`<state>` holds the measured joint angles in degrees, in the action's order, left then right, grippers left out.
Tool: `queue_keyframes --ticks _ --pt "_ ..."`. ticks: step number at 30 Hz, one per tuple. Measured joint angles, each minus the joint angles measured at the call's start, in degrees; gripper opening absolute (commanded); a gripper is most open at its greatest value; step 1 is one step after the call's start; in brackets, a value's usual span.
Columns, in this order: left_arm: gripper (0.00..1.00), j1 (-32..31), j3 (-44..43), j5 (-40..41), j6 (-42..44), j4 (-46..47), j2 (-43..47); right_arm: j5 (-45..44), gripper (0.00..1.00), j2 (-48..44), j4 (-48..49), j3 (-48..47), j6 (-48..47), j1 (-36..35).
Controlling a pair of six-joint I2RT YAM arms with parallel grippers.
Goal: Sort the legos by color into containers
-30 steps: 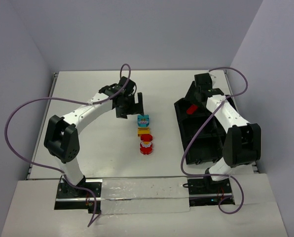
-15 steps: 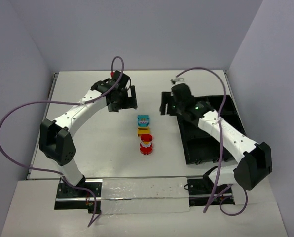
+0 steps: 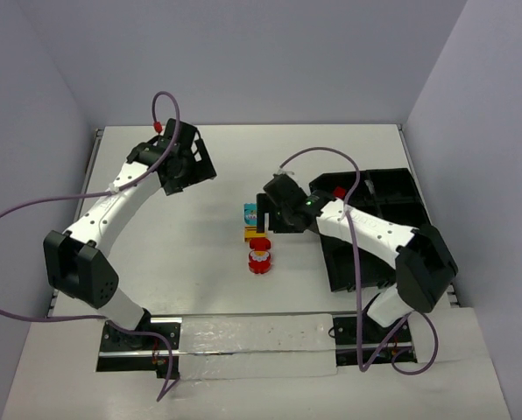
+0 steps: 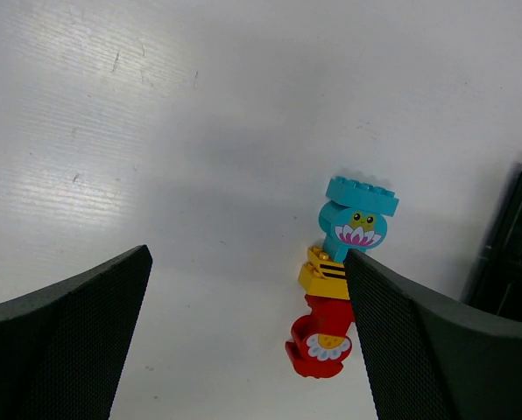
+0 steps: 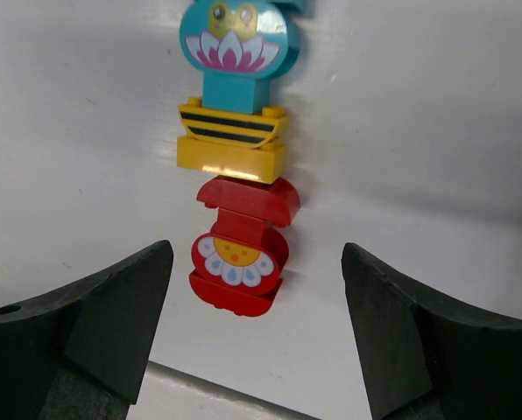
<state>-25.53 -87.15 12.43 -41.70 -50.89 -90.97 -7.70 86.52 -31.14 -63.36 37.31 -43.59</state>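
Observation:
Three legos lie in a row mid-table: a cyan one [image 3: 255, 212], a yellow one [image 3: 253, 233] and a red one with a white flower [image 3: 260, 261]. In the right wrist view they are cyan [image 5: 237, 52], yellow [image 5: 232, 144] and red [image 5: 241, 249]. My right gripper [image 3: 263, 219] is open and empty just above them, with the red brick on the table below. My left gripper [image 3: 198, 168] is open and empty at the far left; its view [image 4: 248, 297] shows the cyan [image 4: 357, 219], yellow [image 4: 325, 273] and red [image 4: 322, 337] bricks. The black container tray [image 3: 370, 245] stands at the right.
A red brick [image 3: 339, 192] lies in a far bin of the tray. The tray's edge shows in the left wrist view [image 4: 515, 254]. Purple cables loop over both arms. Grey walls close in the table on three sides.
My right arm has swung left from the tray to over the row of legos. My left arm has drawn back to the far left, away from them.

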Motion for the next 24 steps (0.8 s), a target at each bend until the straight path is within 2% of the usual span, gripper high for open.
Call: queue_keyframes --ticks 8,15,19,24 --pt "0.99 0.1 1.7 -0.3 -0.6 0.1 0.4 -1.5 0.86 8.1 0.2 -0.3 8.5 -4.2" --pt "0.99 0.1 2.9 -0.9 -0.7 0.3 0.4 -1.9 0.84 13.1 0.5 -0.9 10.8 -7.0" --pt "0.99 0.1 3.1 -1.6 -0.8 0.5 0.4 -2.6 0.71 15.5 0.7 -2.3 11.1 -7.9" --pt "0.99 0.1 3.2 -2.2 -0.8 0.5 0.3 -4.1 0.50 16.0 0.8 -2.4 11.2 -8.0"
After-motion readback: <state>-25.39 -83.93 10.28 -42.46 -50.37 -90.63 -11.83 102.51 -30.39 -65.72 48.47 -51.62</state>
